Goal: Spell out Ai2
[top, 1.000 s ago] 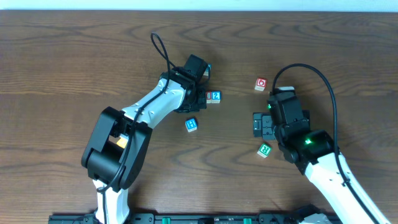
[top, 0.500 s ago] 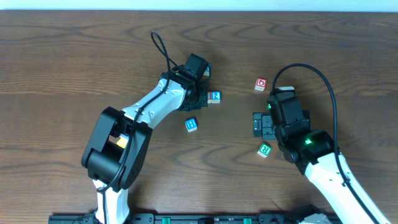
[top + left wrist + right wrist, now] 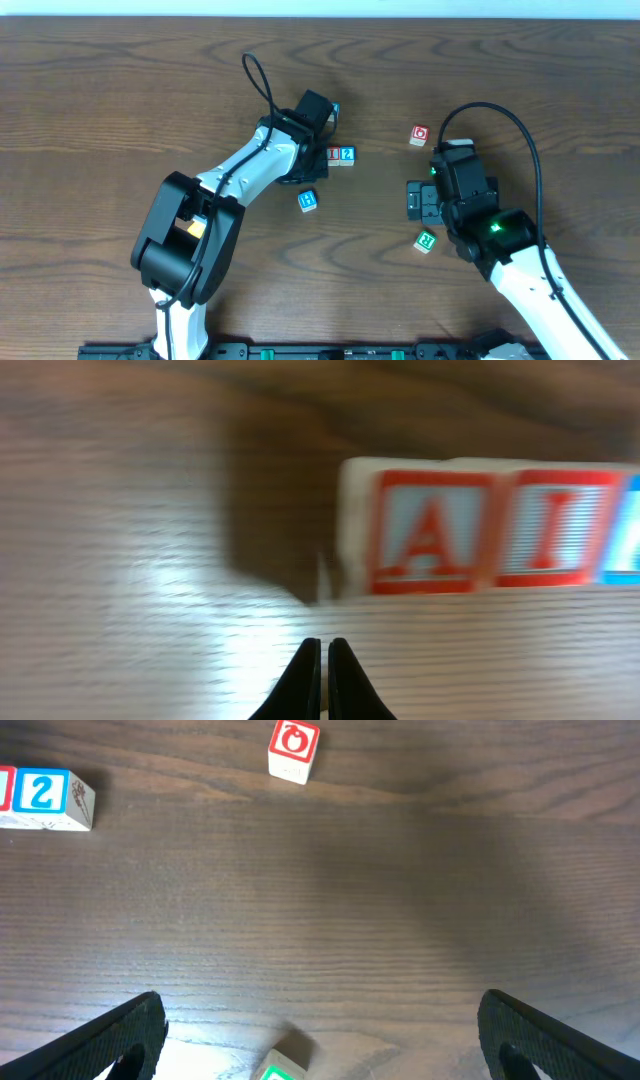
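Observation:
Three light-wood cubes stand in a row touching each other. In the left wrist view the red A cube (image 3: 430, 532) is leftmost, the red I cube (image 3: 555, 528) is beside it, and the blue edge of the 2 cube (image 3: 627, 530) shows at the right border. From overhead the I cube (image 3: 334, 154) and the 2 cube (image 3: 347, 154) show, while the A cube is hidden under my left gripper (image 3: 320, 160). That left gripper (image 3: 324, 652) is shut on nothing, just short of the A cube. My right gripper (image 3: 418, 200) (image 3: 320, 1020) stands open and empty, far from the row.
A red O cube (image 3: 419, 134) (image 3: 294, 750) lies above the right gripper. A blue H cube (image 3: 308, 200) lies below the row. A green-lettered cube (image 3: 426, 241) (image 3: 281, 1070) sits on the table below the right gripper. The right wrist view also catches the 2 cube (image 3: 45, 795).
My left gripper has drawn back slightly to the left, uncovering the red I cube beside the 2 cube. The right arm has not moved.

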Action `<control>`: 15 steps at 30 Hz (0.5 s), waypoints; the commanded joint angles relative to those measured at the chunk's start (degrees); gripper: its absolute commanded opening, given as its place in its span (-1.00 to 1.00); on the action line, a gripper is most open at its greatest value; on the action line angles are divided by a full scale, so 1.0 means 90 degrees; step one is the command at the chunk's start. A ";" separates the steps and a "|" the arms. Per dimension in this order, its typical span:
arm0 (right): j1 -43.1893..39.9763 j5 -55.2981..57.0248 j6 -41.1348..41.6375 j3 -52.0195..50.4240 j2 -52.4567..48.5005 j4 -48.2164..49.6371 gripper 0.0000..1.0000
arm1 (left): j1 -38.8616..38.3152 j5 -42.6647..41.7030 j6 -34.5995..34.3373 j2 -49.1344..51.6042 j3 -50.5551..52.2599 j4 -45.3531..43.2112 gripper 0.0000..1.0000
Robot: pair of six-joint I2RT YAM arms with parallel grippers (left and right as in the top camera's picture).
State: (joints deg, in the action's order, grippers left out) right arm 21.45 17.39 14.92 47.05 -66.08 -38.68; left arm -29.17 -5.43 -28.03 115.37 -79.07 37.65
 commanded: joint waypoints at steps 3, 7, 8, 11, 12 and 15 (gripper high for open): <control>-0.0053 0.0039 0.0097 -0.0027 0.0007 0.0010 0.99 | 0.0362 0.0891 0.0092 -0.0355 0.0017 0.0109 -0.88; -0.0053 0.0039 0.0100 -0.0027 0.0007 0.0007 0.99 | 0.0916 0.0937 0.0095 -0.0860 0.0017 -0.0036 -0.88; -0.0053 0.0039 0.0097 -0.0027 0.0007 0.0010 0.99 | 0.1052 0.0937 0.0102 -0.0967 0.0017 -0.0063 -0.88; -0.0053 0.0039 0.0097 -0.0027 0.0007 0.0007 0.98 | 0.1418 0.0945 0.0119 -0.1258 0.0017 -0.0066 -0.61; -0.0053 0.0039 0.0097 -0.0027 0.0007 0.0007 0.99 | 0.1554 0.0945 0.0119 -0.1350 0.0017 -0.0066 -0.50; -0.0053 0.0039 0.0100 -0.0027 0.0007 0.0010 0.98 | 0.1931 0.0940 0.0117 -0.1564 0.0017 -0.0063 0.36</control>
State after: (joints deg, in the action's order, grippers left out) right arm 21.45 17.41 14.92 47.05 -66.08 -38.68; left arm -13.41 2.00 -27.16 102.26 -78.81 37.04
